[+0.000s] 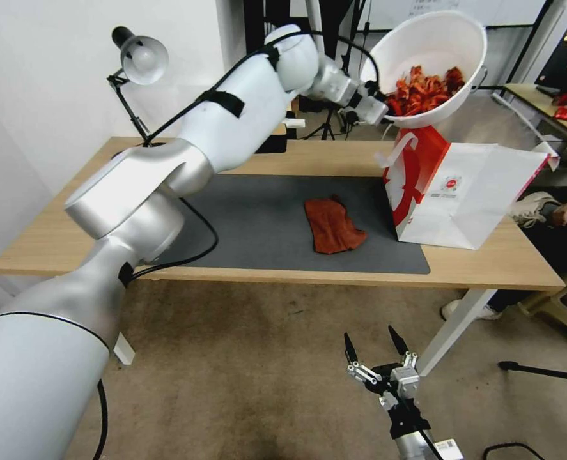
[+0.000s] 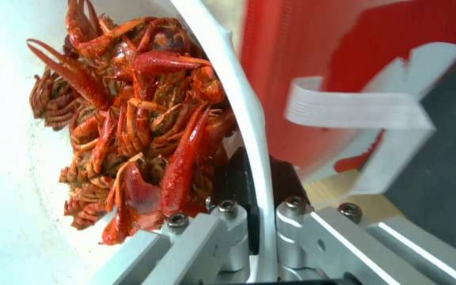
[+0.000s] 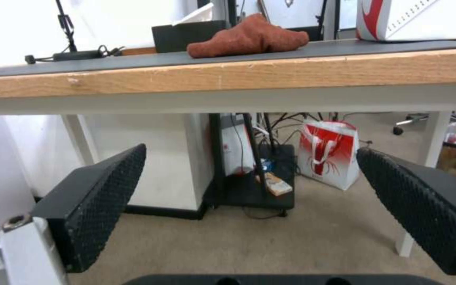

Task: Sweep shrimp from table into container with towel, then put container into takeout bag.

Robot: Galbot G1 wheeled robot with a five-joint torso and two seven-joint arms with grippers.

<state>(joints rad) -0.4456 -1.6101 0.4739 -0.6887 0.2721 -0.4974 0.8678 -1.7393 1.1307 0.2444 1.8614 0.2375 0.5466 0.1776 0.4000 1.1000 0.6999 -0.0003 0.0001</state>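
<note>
While the left arm reaches over the counter:
Left pincer: clamped on the rim of the bowl, one finger inside, one outside; bowl held tilted in the air above the bag.
Shrimp: heaped in the low side of the bowl, next to the clamped rim.
Bag: upright on the counter, mouth open, loop handle just under the bowl.
Cloth: crumpled on the grey mat, beside the bag, apart from it.
Right pincer: low, below the counter edge, fingers spread wide, holding nothing.
</note>
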